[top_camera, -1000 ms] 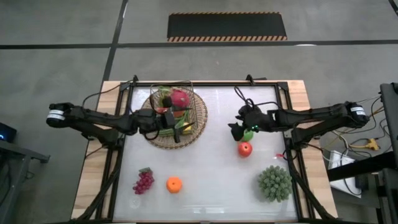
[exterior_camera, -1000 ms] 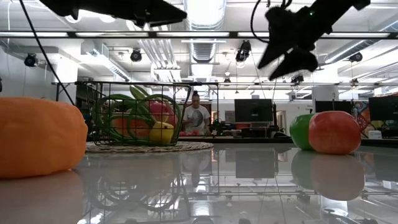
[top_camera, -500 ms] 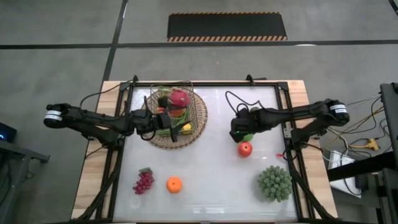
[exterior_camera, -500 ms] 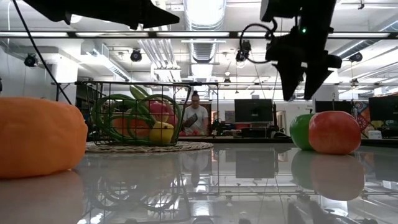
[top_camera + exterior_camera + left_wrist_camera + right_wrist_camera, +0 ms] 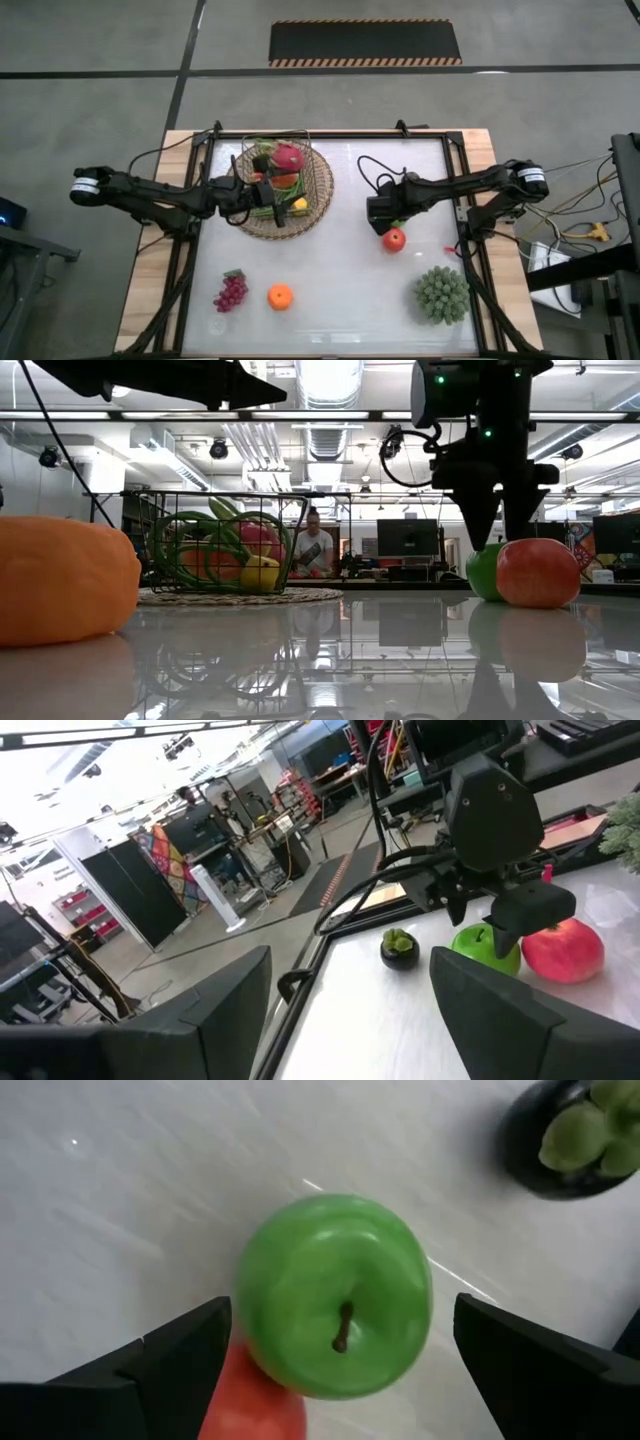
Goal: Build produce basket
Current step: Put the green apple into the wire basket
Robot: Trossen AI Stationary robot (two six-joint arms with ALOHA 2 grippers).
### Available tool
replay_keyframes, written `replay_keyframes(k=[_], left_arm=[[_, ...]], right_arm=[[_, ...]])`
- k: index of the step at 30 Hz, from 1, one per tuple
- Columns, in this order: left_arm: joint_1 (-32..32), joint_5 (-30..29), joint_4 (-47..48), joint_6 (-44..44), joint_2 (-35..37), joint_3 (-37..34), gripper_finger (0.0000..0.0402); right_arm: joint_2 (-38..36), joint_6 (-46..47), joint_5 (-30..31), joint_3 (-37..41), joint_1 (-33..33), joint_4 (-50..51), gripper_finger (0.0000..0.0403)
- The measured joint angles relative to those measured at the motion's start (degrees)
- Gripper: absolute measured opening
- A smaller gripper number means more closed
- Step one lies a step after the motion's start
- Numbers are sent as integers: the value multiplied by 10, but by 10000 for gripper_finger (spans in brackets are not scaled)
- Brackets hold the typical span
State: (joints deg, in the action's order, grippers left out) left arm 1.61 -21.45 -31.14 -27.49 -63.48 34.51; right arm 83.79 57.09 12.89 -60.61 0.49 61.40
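The wire basket (image 5: 318, 180) sits at the far left of the table with the pink dragon fruit (image 5: 288, 157), green beans and lemon (image 5: 300, 204) in it. My left gripper (image 5: 266, 195) hovers open over the basket, its fingers empty in the left wrist view (image 5: 350, 985). My right gripper (image 5: 388, 214) points down, open, just above the green apple (image 5: 335, 1295), one finger on each side of it (image 5: 500, 530). The green apple (image 5: 481, 571) rests on the table against the red apple (image 5: 537, 572). Purple grapes (image 5: 230, 291) and an orange (image 5: 280, 296) lie near the near edge.
A large spiky green cluster (image 5: 441, 294) stands at the near right. A small dark fruit with a green top (image 5: 570, 1125) lies just beyond the green apple. The red apple (image 5: 394, 239) sits on the near side of my right gripper. Bare table lies between basket and apples.
My right gripper has moved down onto the spot over the green apple, and has turned from slanting to pointing straight down. Its fingers stay open. The fruits have not moved.
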Motion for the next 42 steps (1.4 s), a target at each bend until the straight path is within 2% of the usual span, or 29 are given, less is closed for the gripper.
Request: replay_keyframes(k=[9, 19, 23, 27, 32, 42], left_arm=[[0, 0, -3, 0, 0, -1, 255], [0, 0, -12, 0, 0, -2, 255], [0, 0, -27, -19, 5, -2, 255], [0, -1, -29, -29, 40, -6, 255], [0, 0, -34, -27, 108, -47, 255], [0, 4, -60, -18, 208, -111, 255]], right_arm=[[0, 9, -9, 35, 0, -21, 360], [-1, 18, -9, 36, 0, -25, 282], [-1, 13, -9, 36, 0, -27, 276], [-8, -5, -13, 29, 0, -20, 277], [-23, -32, -12, -30, 0, 3, 276], [-2, -139, 10, -222, -1, 6, 275]])
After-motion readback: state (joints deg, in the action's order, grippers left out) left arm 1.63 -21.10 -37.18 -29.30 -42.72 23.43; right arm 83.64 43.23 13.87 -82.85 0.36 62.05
